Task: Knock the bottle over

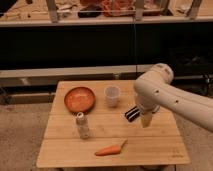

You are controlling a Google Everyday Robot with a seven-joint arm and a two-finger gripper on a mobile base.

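1. the bottle [82, 125] stands on the worktop [165, 150], in the left half as the camera sees it. it is about midway between the far edge and the near edge, just in front of the orange bowl [80, 99].
2. its long axis is vertical, with the pale cap on top. i see no lean to any side.
3. the pincer [145, 120] hangs high over the right half of the worktop, beside a dark object [130, 114] and well apart from the bottle. whether it is spread or pressed together, i cannot tell.
4. the step in hand, as i judge it, is to bring the pincer across to the bottle. a good path goes toward the left edge, between the white cup [112, 96] and the carrot [111, 149], without touching them.
5. the contact should be high on the body, near the cap, so that the bottle tips and does not only slide.
6. the push should be short, because a fallen bottle may roll toward the left edge.
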